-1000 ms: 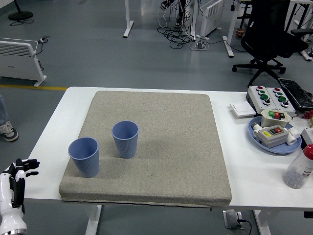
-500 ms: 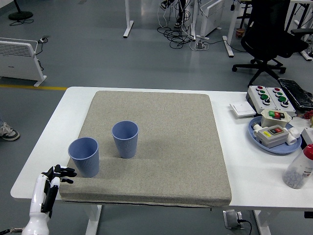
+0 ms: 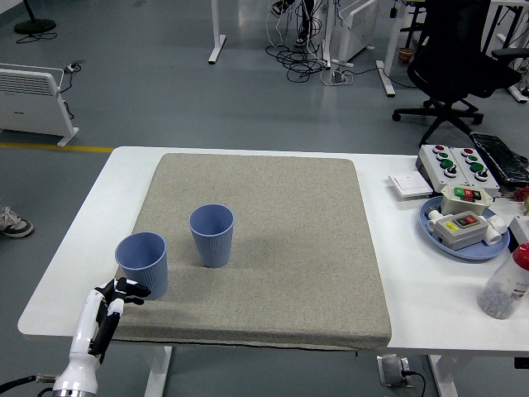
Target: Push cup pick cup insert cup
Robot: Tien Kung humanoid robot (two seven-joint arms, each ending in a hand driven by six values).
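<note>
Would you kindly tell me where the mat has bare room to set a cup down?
The grey mat is bare right of the two blue cups and behind them. The near-left corner is crowded by the left hand.

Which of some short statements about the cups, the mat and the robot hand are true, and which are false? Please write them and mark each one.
1. Both cups stand upright on the mat. True: the left cup and the right cup both have their openings up.
2. One cup is nested inside the other. False: they stand apart, side by side.
3. The left robot hand is holding the left cup. False: it is just in front of that cup, at the mat's near left corner, and holds nothing.
4. The blue tray is at the table's right side. True.
5. The right robot hand is reaching over the mat. False: it is not in view.
</note>
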